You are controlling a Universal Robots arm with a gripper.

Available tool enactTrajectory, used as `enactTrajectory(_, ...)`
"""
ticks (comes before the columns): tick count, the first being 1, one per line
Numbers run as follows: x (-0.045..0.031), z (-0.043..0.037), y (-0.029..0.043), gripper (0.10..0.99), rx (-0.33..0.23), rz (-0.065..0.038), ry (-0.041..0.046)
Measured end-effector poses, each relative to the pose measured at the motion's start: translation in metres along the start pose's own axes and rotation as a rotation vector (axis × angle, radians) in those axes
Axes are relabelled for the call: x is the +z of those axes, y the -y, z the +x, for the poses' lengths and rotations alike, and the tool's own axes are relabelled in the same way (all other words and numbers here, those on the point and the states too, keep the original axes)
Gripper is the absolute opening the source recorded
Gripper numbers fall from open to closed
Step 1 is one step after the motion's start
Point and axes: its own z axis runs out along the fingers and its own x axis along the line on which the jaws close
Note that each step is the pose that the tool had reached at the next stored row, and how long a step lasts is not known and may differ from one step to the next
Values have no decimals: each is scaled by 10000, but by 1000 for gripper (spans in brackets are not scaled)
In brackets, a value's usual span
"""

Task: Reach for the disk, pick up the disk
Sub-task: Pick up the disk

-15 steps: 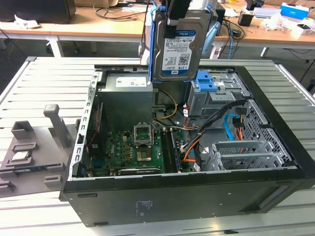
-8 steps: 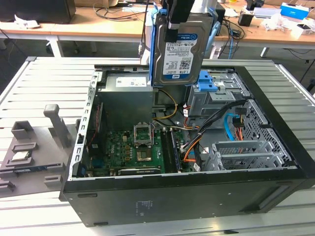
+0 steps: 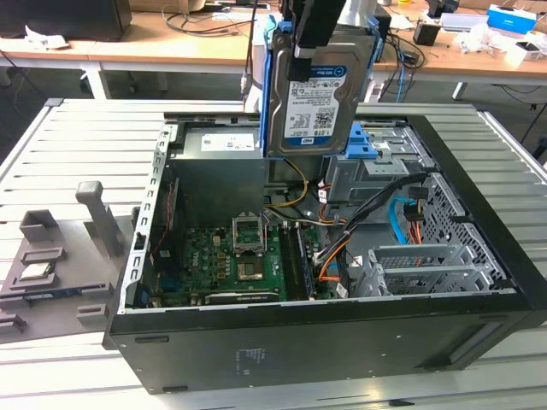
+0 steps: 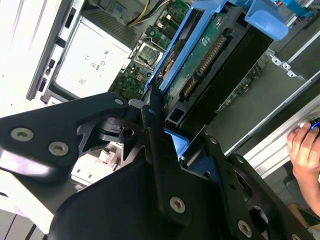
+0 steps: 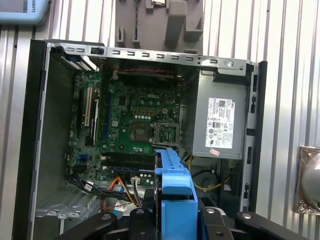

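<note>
The disk [image 3: 318,96], a silver-grey hard drive with a white-and-blue label and a blue side frame, hangs upright above the open computer case [image 3: 137,248]. My gripper [image 3: 309,38] is shut on its upper edge, and the black fingers [image 3: 323,26] come down from above. In the second wrist view the disk [image 4: 202,52] shows its green circuit board, with the gripper [image 4: 165,127] clamped on its near end. The first wrist view looks down past the disk's blue frame [image 5: 175,192], held in the gripper [image 5: 175,220], into the case.
Under the disk lie the motherboard [image 3: 231,256], cables [image 3: 329,256] and a blue drive bay [image 3: 376,145]. A grey fixture [image 3: 94,222] holding a processor chip [image 3: 36,272] sits at the exterior view's left. A person's hand [image 4: 305,150] is beside the case. Cluttered desks [image 3: 461,51] stand behind.
</note>
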Motion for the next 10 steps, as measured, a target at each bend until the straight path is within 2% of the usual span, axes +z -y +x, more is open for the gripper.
enactTrajectory(7, 0, 112, -10, 369, -1, 2, 20)
enactTrajectory(10, -1, 196, -17, 369, -2, 3, 37)
